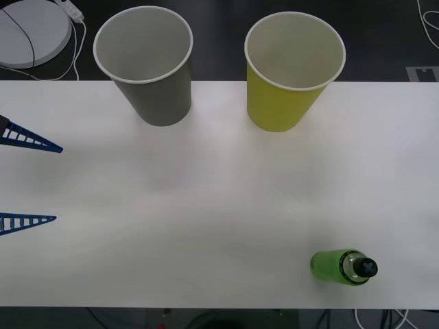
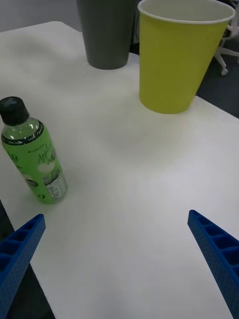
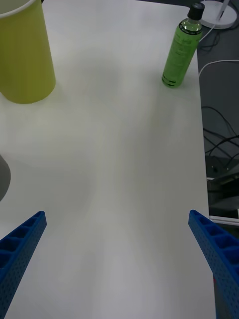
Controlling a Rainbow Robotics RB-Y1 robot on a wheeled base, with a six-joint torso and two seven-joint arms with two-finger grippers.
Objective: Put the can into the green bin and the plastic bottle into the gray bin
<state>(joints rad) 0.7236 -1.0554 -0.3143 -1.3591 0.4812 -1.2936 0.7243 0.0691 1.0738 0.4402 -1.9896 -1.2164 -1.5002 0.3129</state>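
Standing upright near table's [image 1: 206,226] front right: plastic bottle [image 1: 339,266], well apart from left gripper [image 1: 31,184], fingers spread, at left edge; right gripper [image 2: 119,259] likewise spread.

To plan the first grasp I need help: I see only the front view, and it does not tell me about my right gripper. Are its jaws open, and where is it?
Observer: The right gripper hangs over the table with its jaws open and nothing between them. The plastic bottle stands ahead of it, off to one side.
Operator: Does the bottle stand straight?
Observer: Yes. Seen from the side, it is upright on its base with the black cap on.
Operator: Which side faces the gripper?
Observer: The label side, with white letters that begin "Appl".
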